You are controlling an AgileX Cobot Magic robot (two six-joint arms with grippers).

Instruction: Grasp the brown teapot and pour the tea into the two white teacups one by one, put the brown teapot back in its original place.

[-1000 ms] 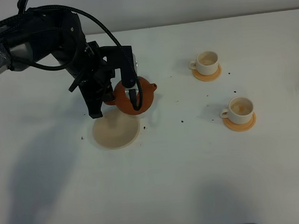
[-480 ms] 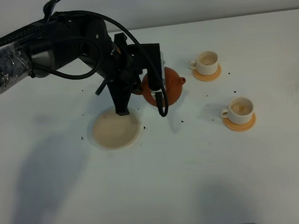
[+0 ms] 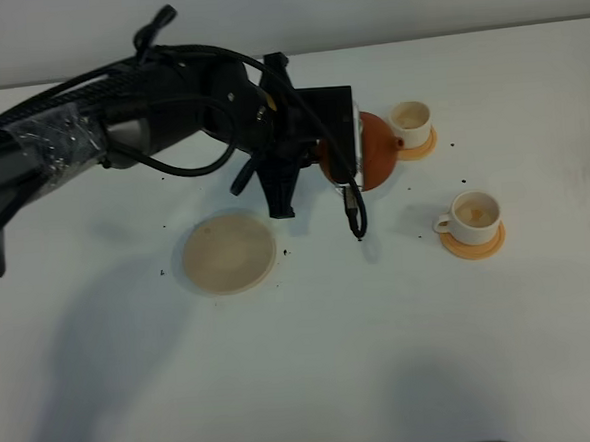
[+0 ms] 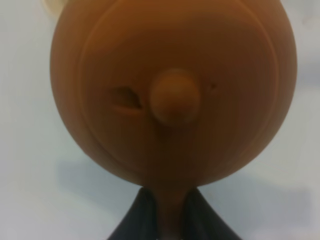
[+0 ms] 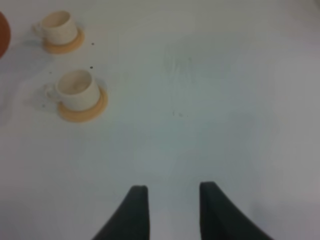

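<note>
Above the counter (image 3: 383,356), the left arm (image 3: 117,102) has swung off the beige coaster (image 3: 229,252), now bare and well apart from the far teacup (image 3: 410,122). The brown teapot (image 3: 376,151), a second ago over that coaster, hangs just beside the far teacup, so the first pour seems next. The left pincer (image 4: 169,222) clamps the teapot; the right pincer (image 5: 169,200) stands open, empty.

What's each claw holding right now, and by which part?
The left claw holds the brown teapot by its loop handle, pinched between the jaws. The right claw is open and holds nothing.
</note>
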